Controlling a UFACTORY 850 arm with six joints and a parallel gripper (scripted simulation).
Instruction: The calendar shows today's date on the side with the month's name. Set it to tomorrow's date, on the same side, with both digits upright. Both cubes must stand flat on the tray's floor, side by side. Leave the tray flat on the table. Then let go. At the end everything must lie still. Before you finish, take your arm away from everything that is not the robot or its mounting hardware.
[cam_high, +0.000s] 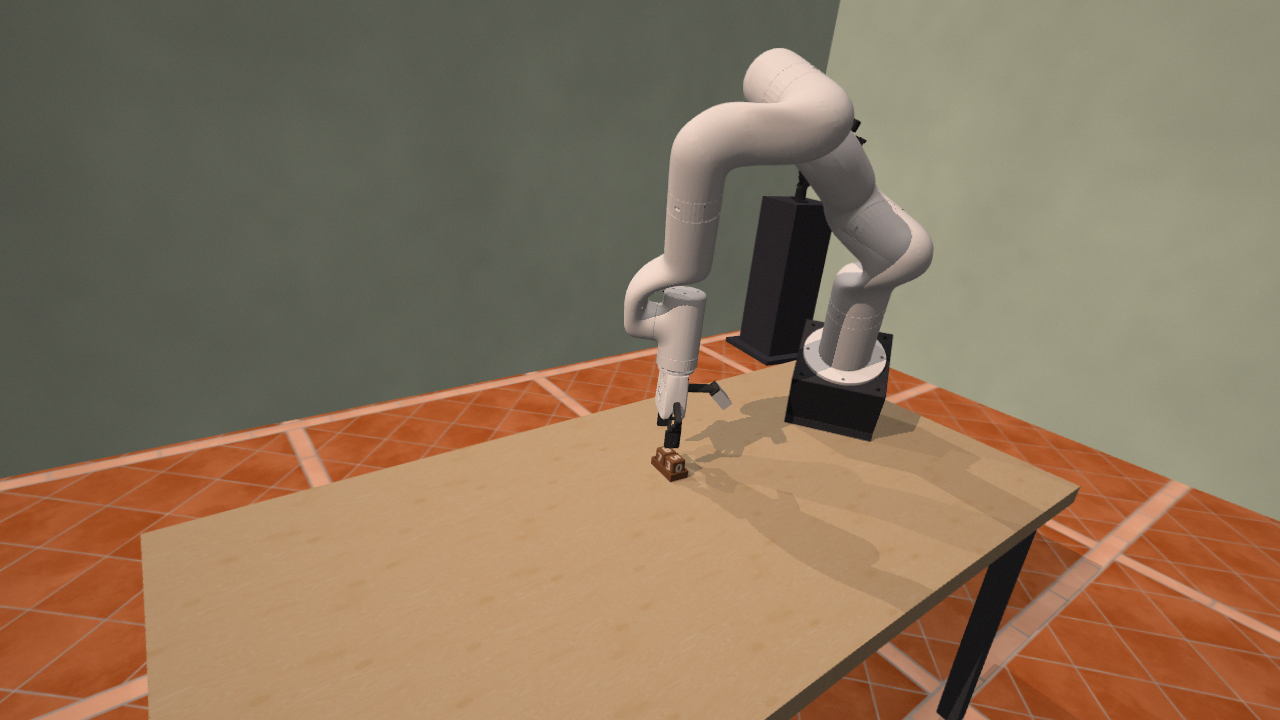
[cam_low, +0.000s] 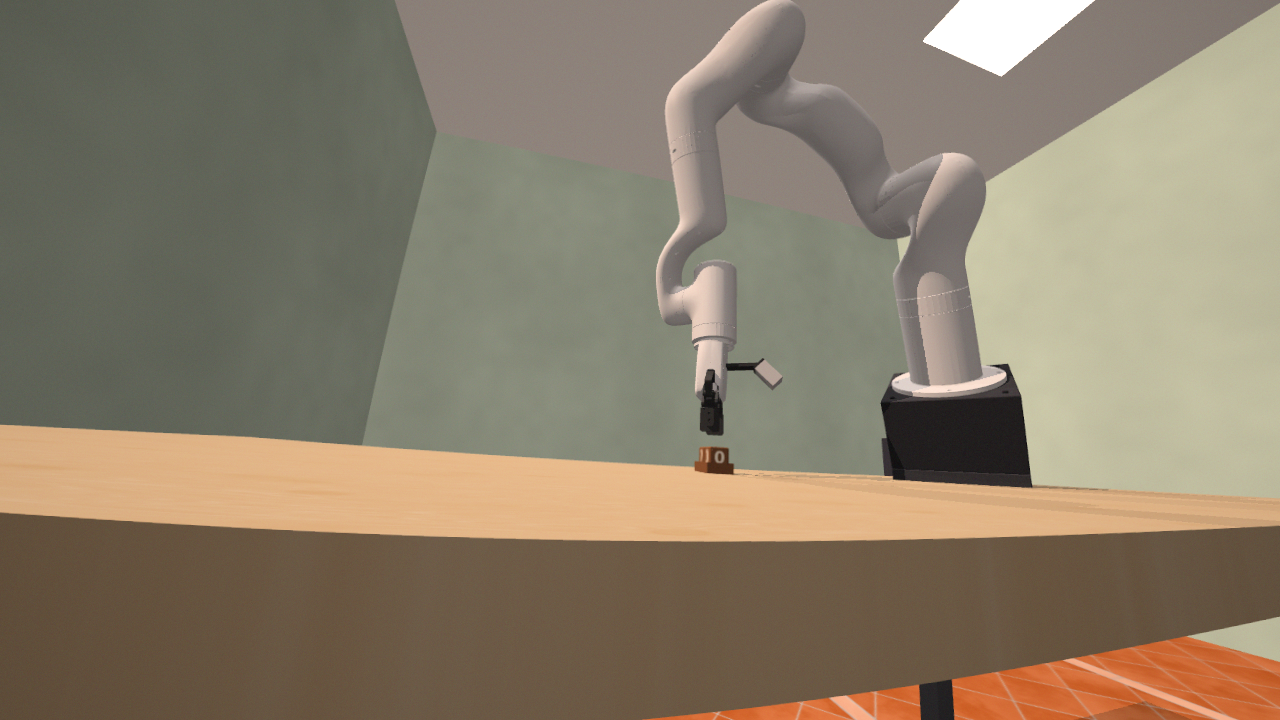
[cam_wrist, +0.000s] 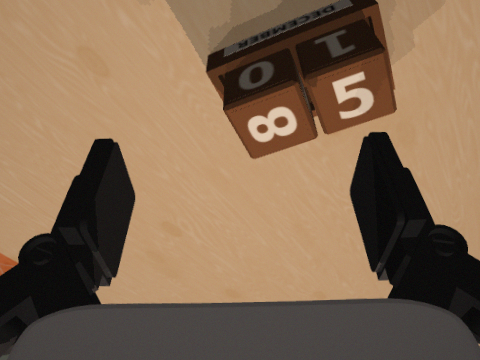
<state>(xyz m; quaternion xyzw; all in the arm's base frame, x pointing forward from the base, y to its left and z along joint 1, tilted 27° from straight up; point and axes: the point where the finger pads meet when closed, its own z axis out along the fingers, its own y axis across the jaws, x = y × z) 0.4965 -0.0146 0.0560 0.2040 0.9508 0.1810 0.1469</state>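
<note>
The small brown calendar (cam_high: 663, 468) sits flat on the table; it also shows in the exterior view (cam_low: 714, 460). In the wrist view two brown cubes stand side by side in its tray. The left cube (cam_wrist: 267, 103) shows 8 on top and 0 on the side with the month strip (cam_wrist: 287, 28). The right cube (cam_wrist: 347, 76) shows 5 on top and 1 on that side. My gripper (cam_wrist: 241, 164) is open and empty, a little above the cubes, also seen in the top and exterior views (cam_high: 671, 434) (cam_low: 711, 417).
The arm's black base (cam_high: 839, 385) stands on the table's far right part. A black cabinet (cam_high: 783, 273) stands on the floor behind the table.
</note>
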